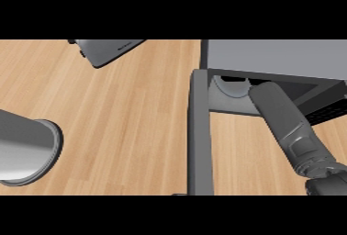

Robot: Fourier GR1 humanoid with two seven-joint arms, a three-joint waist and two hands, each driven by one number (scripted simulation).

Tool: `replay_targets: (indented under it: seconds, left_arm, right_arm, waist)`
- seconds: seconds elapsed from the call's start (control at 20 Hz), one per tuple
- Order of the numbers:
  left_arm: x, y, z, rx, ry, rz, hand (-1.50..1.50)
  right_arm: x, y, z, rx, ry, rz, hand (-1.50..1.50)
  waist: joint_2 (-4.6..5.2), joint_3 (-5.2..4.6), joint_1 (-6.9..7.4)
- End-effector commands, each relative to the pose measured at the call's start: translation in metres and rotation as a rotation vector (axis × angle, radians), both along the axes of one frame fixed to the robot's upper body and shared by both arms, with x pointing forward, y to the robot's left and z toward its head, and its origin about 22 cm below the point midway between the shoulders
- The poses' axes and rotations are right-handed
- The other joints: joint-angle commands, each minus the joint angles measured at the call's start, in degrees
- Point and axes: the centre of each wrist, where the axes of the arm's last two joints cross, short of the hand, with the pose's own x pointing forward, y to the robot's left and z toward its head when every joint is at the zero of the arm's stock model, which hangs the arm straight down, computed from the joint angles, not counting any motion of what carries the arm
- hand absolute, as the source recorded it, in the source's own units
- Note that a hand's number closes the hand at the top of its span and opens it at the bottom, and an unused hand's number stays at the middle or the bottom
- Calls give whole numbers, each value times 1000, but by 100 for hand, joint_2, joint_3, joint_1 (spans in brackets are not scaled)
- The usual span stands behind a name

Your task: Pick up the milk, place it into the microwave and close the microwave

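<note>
The grey microwave (271, 57) stands at the upper right with its door (200, 137) swung wide open, seen edge-on as a dark vertical bar. My right forearm (284, 124) reaches up from the lower right into the cavity. Only a dark sliver of the right hand (261, 82) shows under the microwave's roof edge. Beside it lies part of the round turntable (227, 89). The milk is nowhere to be seen; the roof hides whatever is deeper inside. My left hand does not show.
A grey toaster-like appliance (108, 49) sits at the top left of the wooden counter (122, 114). A large metal pot (24, 147) lies at the left edge. The open door juts toward me across the counter's middle.
</note>
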Motion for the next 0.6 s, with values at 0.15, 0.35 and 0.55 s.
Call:
replay_targets:
  seconds: [0.15,0.35,0.55]
  left_arm:
    - [8,3,3,20,-2,-14,-150]
    - [9,0,0,27,-1,-1,-150]
    - [15,0,-4,39,23,6,-150]
  right_arm:
    - [0,-33,3,-103,14,-182,150]
    - [-13,-74,-13,-160,76,-483,-150]
    - [1,-33,5,-153,0,-213,-150]
  waist:
    - [22,-36,138]
    - [85,-65,146]
    - [35,-20,126]
